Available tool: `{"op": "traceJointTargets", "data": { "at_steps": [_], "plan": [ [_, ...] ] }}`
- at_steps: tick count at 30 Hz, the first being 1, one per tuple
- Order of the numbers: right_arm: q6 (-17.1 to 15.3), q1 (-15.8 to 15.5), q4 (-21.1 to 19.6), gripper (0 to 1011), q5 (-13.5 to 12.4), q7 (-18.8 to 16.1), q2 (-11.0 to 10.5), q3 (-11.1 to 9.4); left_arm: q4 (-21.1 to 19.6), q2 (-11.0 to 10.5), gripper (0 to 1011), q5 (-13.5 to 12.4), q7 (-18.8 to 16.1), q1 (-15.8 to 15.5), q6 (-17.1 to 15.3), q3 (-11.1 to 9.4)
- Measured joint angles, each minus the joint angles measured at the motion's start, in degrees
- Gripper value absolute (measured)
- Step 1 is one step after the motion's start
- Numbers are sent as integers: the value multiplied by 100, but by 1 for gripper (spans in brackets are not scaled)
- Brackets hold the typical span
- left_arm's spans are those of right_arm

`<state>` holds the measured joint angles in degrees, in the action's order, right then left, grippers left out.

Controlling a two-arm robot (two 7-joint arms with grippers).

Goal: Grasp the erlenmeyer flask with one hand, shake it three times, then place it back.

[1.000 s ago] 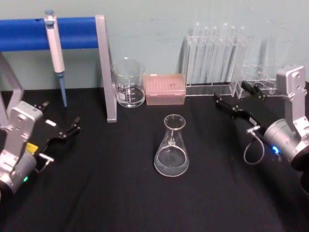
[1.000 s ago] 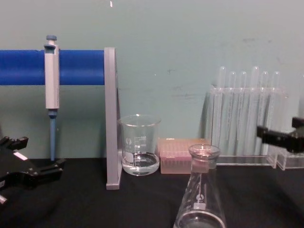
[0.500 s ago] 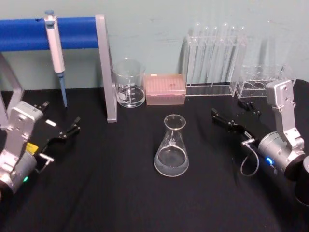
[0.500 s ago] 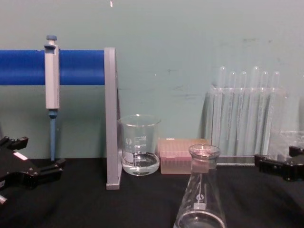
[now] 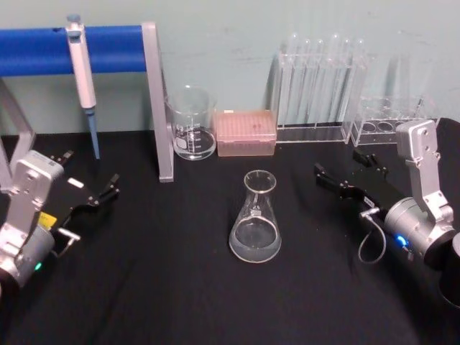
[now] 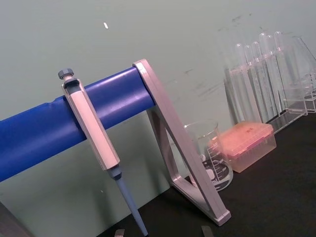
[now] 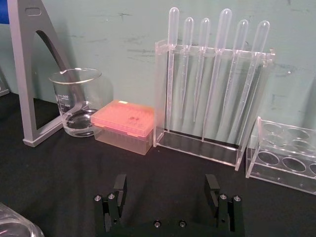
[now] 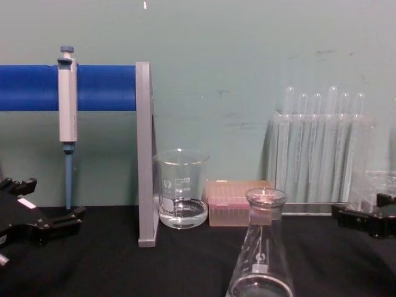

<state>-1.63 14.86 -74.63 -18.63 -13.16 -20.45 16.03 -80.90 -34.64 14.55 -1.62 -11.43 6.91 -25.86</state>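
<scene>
The erlenmeyer flask (image 5: 255, 219) stands upright in the middle of the black table with a little clear liquid in its base; it rises at the bottom of the chest view (image 8: 261, 260), and its base edge shows in the right wrist view (image 7: 14, 226). My right gripper (image 5: 345, 167) hovers low over the table to the flask's right, about a hand's width away, open and holding nothing (image 7: 166, 183) (image 8: 362, 209). My left gripper (image 5: 90, 171) rests open at the table's left side, far from the flask (image 8: 46, 199).
Along the back stand a glass beaker (image 5: 191, 123), a pink tip box (image 5: 246, 132), a clear rack of tubes (image 5: 320, 86) and a low clear holder (image 5: 392, 123). A pipette (image 5: 83, 72) hangs on the blue-barred stand (image 5: 154, 100) at back left.
My right gripper has dropped lower toward the table and drawn back a little over the last second, then nearly stopped. The flask and left arm have not moved.
</scene>
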Motion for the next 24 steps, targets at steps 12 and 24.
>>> {"op": "traceJointTargets", "data": {
  "at_steps": [12,24],
  "plan": [
    [5,4,-1,1000,-1,21,-5,14,0,0,1001,0,0,0,0,0],
    [9,8,-1,1000,-2,29,-7,21,0,0,1001,0,0,0,0,0]
  ]
}}
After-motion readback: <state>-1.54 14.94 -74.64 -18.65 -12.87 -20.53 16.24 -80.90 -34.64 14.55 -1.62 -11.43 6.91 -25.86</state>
